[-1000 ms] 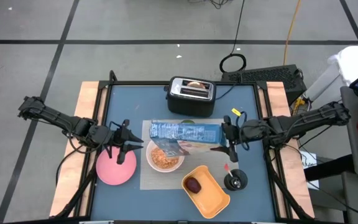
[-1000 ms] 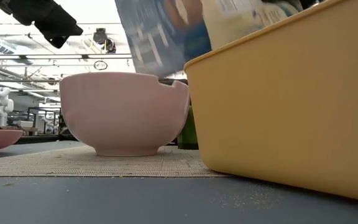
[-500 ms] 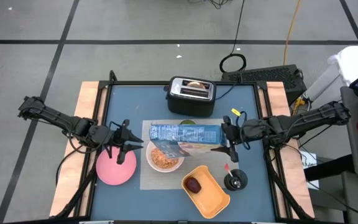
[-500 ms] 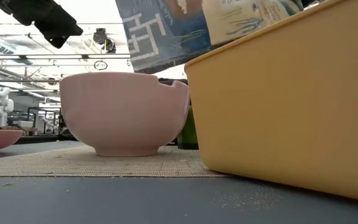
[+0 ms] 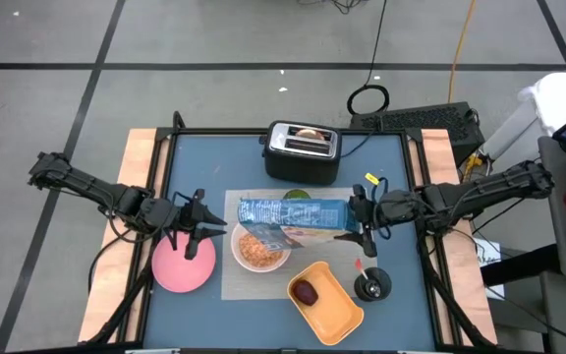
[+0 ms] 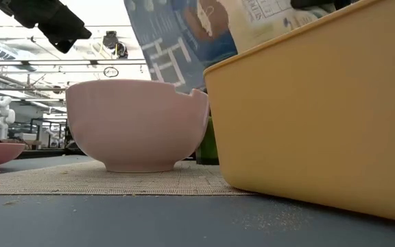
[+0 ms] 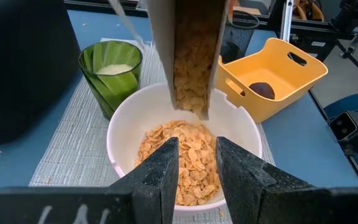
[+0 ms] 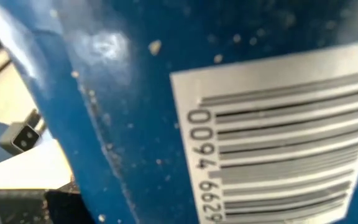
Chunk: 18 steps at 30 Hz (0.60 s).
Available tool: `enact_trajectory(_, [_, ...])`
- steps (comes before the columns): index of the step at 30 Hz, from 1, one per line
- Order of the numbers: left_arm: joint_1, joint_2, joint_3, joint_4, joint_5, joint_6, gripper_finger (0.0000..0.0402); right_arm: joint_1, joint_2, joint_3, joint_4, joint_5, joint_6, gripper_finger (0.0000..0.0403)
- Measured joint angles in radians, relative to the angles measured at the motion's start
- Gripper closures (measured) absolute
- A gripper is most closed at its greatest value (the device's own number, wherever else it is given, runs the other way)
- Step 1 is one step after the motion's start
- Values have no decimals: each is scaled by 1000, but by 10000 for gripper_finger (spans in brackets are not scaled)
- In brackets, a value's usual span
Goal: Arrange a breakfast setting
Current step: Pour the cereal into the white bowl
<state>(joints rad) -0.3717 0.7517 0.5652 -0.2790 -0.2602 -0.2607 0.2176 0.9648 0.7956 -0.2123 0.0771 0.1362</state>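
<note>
My right gripper [image 5: 360,224] is shut on a blue cereal box [image 5: 293,210], which lies tipped over the white bowl [image 5: 260,248]. The bowl stands on the grey placemat [image 5: 232,285] and holds cereal flakes [image 7: 185,155]. The box's open end [image 7: 191,56] hangs just above them. The pale-green cup [image 7: 110,74] stands on the mat behind the bowl, half under the box. My left gripper [image 5: 199,228] hovers open by a narrow gap over the pink plate [image 5: 183,267], pointing at the bowl. A round bread piece [image 5: 310,133] sticks out of the toaster [image 5: 303,147]. My right gripper holds the cereal box by its closed bottom end [image 5: 342,218], coming level from the table's right side. The box fills the right wrist view [image 8: 229,93] and hides most of the fingers. It is lifted clear, lying nearly level, with its open end slanting down over the bowl.
An orange tray [image 5: 325,300] with a dark round thing [image 5: 306,292] stands at the mat's near right corner. A small black round object [image 5: 371,285] sits to its right. The toaster stands at the table's far edge.
The cereal box has rocked slightly in my right gripper: its open end rose a little, then dipped again over the bowl. Both arms have stayed where they were.
</note>
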Motion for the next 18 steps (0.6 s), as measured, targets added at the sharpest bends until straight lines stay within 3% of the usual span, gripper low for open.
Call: enact_trajectory(18, [0,0,0,0,0,4,289,0,-2,2,13,0,10,140])
